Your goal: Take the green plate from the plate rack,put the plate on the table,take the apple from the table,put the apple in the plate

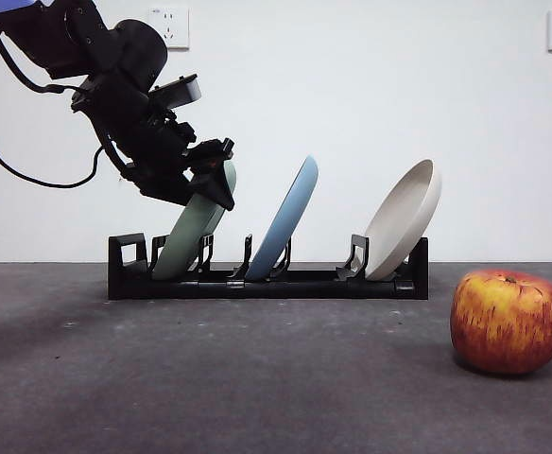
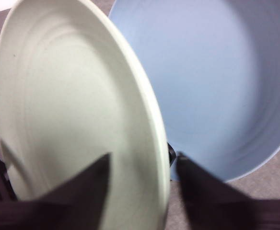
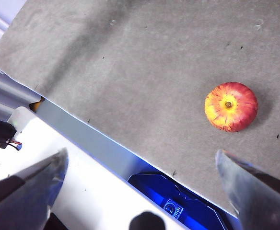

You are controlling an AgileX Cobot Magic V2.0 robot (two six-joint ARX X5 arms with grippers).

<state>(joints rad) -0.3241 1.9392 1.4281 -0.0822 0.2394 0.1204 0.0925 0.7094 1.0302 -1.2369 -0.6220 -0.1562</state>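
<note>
- Green plate (image 1: 193,230) leans in the rack (image 1: 267,282); left tool (image 1: 221,178), jaws apart, straddles its rim at 12 o'clock.
- Apple (image 1: 506,321) sits on the counter (image 1: 257,378); right tool (image 3: 140,165) waits, open.
- Nothing done yet.

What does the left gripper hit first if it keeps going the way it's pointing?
The green plate: the left gripper has its open jaws straddling the plate's rim, so the rim would likely seat deeper between them. The light blue plate stands just behind, though depth is unclear.
</note>
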